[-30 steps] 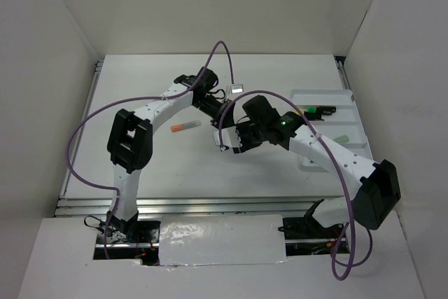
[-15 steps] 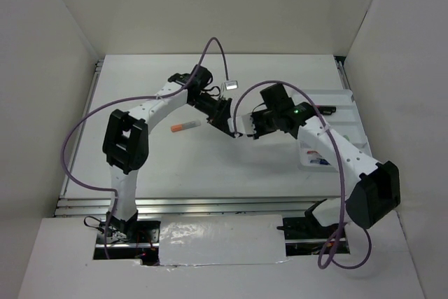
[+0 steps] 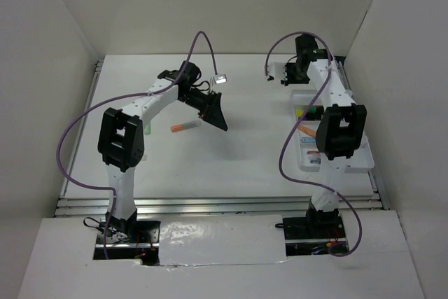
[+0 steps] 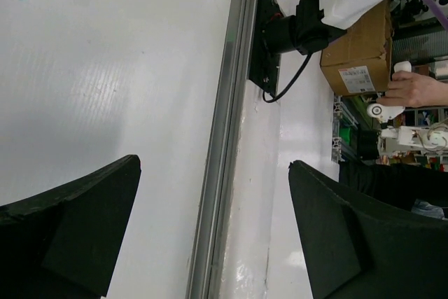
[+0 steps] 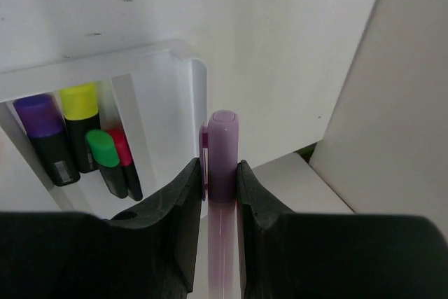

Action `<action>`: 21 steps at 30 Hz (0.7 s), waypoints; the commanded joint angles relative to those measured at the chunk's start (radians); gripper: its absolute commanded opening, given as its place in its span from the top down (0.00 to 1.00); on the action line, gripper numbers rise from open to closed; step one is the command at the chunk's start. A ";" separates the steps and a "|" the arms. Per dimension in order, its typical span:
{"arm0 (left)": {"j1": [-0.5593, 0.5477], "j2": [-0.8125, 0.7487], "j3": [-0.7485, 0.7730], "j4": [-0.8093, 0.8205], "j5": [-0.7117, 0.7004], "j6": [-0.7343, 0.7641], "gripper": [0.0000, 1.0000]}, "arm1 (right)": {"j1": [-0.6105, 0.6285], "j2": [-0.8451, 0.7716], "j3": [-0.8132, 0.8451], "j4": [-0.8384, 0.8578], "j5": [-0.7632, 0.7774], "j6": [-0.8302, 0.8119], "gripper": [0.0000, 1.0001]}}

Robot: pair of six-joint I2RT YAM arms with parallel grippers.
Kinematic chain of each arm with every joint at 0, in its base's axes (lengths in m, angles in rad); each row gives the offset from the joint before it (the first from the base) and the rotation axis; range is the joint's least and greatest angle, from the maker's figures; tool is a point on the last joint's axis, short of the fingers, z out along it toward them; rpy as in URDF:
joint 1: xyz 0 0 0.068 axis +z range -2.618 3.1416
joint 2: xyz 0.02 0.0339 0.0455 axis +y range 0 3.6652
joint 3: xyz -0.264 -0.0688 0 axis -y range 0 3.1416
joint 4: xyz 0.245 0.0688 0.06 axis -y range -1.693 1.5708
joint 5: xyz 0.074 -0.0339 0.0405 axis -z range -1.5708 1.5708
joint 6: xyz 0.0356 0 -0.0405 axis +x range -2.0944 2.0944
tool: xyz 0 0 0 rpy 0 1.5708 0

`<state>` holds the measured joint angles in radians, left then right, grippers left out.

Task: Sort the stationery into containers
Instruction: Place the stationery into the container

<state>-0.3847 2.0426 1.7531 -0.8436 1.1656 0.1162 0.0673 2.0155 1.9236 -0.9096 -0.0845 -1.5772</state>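
My right gripper [image 5: 218, 173] is shut on a pastel purple marker [image 5: 222, 145], its cap end poking out past the fingertips. It hangs above the far end of the white tray [image 5: 164, 75]. In the compartment next to the end one lie black highlighters with purple [image 5: 38, 117], yellow [image 5: 78, 101], green [image 5: 102, 149] and red caps. From above, the right gripper [image 3: 278, 73] is at the back of the table, beside the tray [image 3: 360, 152]. My left gripper [image 3: 213, 111] stands open and empty over mid-table, just right of an orange marker [image 3: 185, 127] on the table; its fingers [image 4: 91, 222] are spread wide.
The left wrist view shows the table's aluminium edge rail [image 4: 224, 138], an arm base [image 4: 280, 33], and a cardboard box [image 4: 360, 47] beyond it. White walls enclose the table on three sides. Purple cables [image 3: 84, 124] loop off both arms.
The two grippers met at mid-table. The left one opened wide and drew back. The right one closed on the purple marker and swung it to the far right, over the tray's back end.
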 commanded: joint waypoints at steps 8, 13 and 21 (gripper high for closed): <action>0.004 0.031 0.057 -0.074 0.060 0.091 0.01 | 0.005 0.239 0.181 -0.155 0.297 -0.060 0.95; 0.010 0.034 0.051 -0.075 0.063 0.105 0.01 | -0.018 0.253 0.151 -0.111 0.278 -0.072 0.93; 0.018 0.054 0.066 -0.055 0.042 0.071 0.01 | -0.032 0.247 0.087 -0.015 0.313 -0.122 0.78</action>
<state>-0.3759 2.0819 1.7809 -0.9115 1.1831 0.1825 0.0414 2.2913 2.0068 -0.9714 0.1894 -1.6451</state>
